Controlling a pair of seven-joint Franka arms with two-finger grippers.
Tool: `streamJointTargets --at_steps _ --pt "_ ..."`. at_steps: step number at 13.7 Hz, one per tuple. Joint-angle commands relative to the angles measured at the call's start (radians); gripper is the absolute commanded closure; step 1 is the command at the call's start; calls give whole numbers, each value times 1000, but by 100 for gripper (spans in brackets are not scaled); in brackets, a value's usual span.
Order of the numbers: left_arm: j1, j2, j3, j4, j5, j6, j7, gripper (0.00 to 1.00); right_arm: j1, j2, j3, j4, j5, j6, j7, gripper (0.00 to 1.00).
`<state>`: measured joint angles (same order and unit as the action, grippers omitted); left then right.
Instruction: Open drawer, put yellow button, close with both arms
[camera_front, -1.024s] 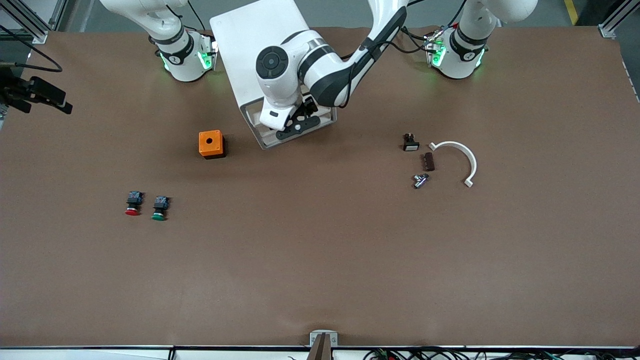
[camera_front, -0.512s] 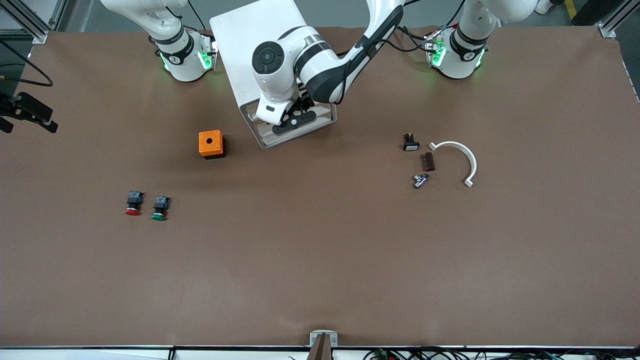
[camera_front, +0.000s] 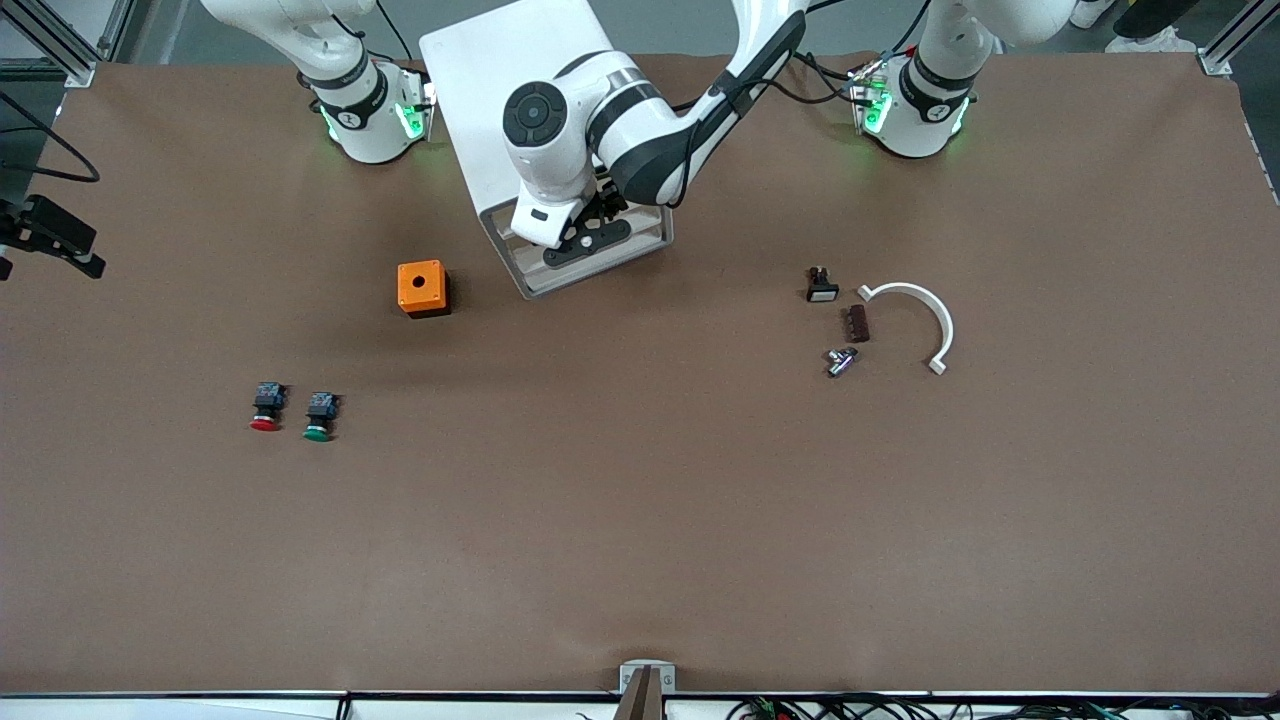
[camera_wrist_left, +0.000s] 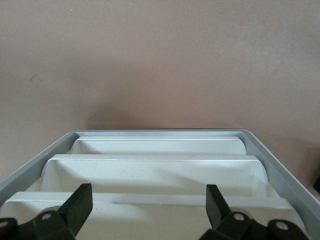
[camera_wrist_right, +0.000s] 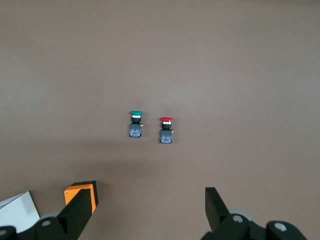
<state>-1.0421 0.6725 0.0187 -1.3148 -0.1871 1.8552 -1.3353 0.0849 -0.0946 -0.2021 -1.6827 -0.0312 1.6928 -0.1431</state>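
The tall white cabinet (camera_front: 510, 90) stands between the arm bases. My left gripper (camera_front: 585, 237) is at its front, up by the top drawer. In the left wrist view the left gripper (camera_wrist_left: 147, 204) is open and empty. Its fingers (camera_wrist_left: 80, 205) straddle the nearest drawer front (camera_wrist_left: 150, 222), with lower drawer fronts stepped below it. My right gripper (camera_front: 48, 240) hangs high at the right arm's end of the table. In the right wrist view it (camera_wrist_right: 147, 205) is open and empty. The yellow button is out of view.
An orange box with a hole (camera_front: 421, 288) sits beside the cabinet. A red-capped button (camera_front: 265, 408) and a green-capped button (camera_front: 319, 415) lie nearer the front camera. A black switch (camera_front: 821, 285), brown block (camera_front: 857, 323), metal part (camera_front: 841, 360) and white curved piece (camera_front: 925, 310) lie toward the left arm's end.
The left gripper has moved in toward the cabinet front. The right gripper has drifted toward the right arm's end of the table. The table's objects have not moved.
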Motion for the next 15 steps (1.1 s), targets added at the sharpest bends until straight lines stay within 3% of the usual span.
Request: streamJointTargets --at_steps 1,8,12,15 --pt "69 -42 -16 -21 9 -25 21 0 -7 16 20 46 -16 -15 2 0" --pt "336 -114 -11 -20 17 -27 179 0 -4 16 24 77 -1 -67 46 0" --pt "447 -151 -11 -20 148 -27 205 0 41 21 26 77 -9 -61 137 0" --pt "539 -197 -11 -20 169 -42 214 0 42 21 26 77 -1 -58 139 0"
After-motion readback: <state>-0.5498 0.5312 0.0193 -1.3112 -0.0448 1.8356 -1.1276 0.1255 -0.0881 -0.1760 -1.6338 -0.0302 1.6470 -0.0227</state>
